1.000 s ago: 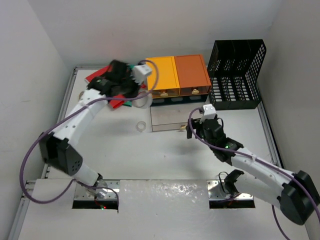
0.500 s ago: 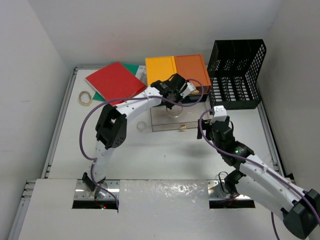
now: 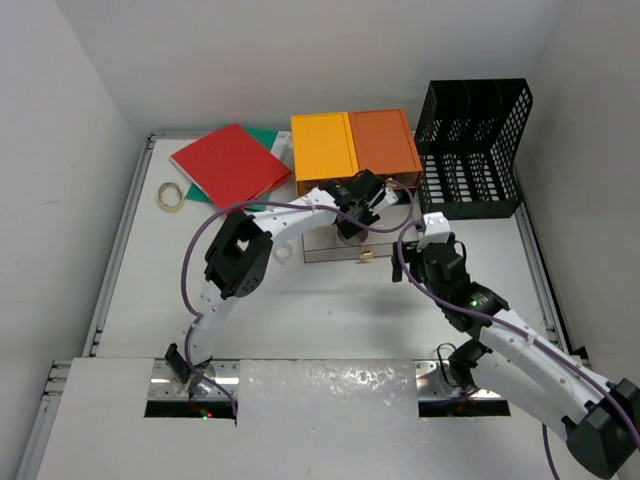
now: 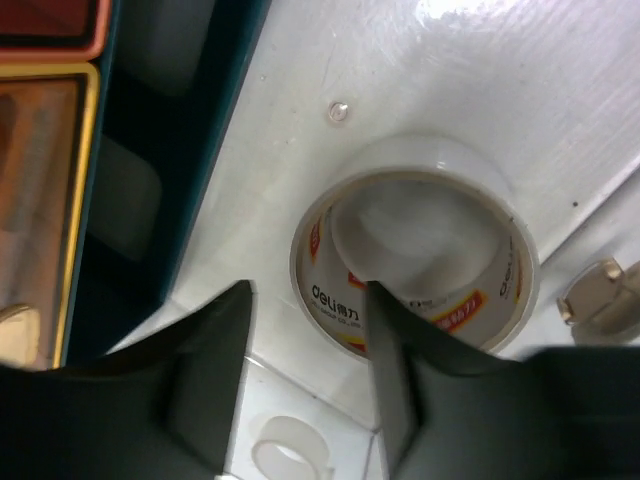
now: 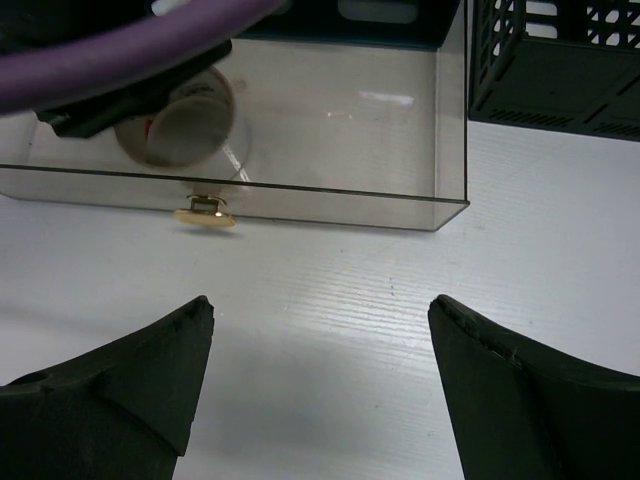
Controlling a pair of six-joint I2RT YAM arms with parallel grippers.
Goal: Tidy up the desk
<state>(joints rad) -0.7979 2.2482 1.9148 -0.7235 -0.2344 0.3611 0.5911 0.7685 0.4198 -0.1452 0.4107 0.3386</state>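
The desk (image 3: 260,310) is the white tabletop under both arms. My left gripper (image 3: 350,218) reaches down into the pulled-out clear drawer (image 3: 325,250) of the yellow-and-orange drawer box (image 3: 355,145). In the left wrist view a printed tape roll (image 4: 415,245) lies flat on the drawer floor. The left gripper (image 4: 308,300) is open and straddles the roll's near wall with a gap on each side. My right gripper (image 3: 404,262) hovers in front of the drawer. In its wrist view the right gripper (image 5: 318,320) is open wide over bare desk, with nothing between its fingers.
A red notebook (image 3: 230,163) lies on a green one (image 3: 265,135) at the back left, with a yellowish tape roll (image 3: 170,195) beside them. A small clear tape ring (image 3: 283,253) sits left of the drawer. A black mesh file rack (image 3: 475,150) stands at the back right.
My left arm swung from the notebooks at the back left to the drawer, lowered the tape roll into it, and its jaws parted. The right arm shifted slightly right.
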